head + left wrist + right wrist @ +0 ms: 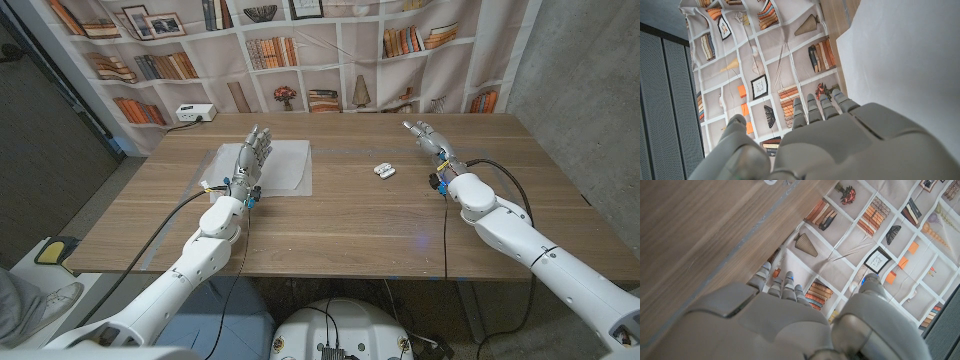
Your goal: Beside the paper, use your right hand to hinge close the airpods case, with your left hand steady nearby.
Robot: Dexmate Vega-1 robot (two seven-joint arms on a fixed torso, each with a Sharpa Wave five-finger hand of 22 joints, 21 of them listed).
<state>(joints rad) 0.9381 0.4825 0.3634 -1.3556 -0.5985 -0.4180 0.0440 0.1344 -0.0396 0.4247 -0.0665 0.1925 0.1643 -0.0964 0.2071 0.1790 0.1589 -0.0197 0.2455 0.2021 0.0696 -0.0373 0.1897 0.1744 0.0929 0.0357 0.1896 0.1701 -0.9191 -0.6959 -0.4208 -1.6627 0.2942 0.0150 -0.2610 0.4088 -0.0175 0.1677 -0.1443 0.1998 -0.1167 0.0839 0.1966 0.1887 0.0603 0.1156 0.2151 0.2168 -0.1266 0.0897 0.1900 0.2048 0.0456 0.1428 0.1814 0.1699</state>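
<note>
On the wooden table (330,215), head view and, at its top edge, right wrist view show the open airpods case (384,172); both robot hands spread, empty.

Robot hands: two, the left hand (252,152) and the right hand (428,135)
Airpods case (383,171): one
Sheet of paper (285,170): one
Power strip (194,113): one
Wooden table (330,225): one

I find nothing I can read. The book spines and framed pictures on the printed bookshelf backdrop (300,50) at my twelve o'clock are too small and blurred to give any words. The white box (194,113) at the table's far edge, toward my eleven o'clock, carries no lettering I can make out, and the airpods case (383,172) shows no brand mark.
</note>
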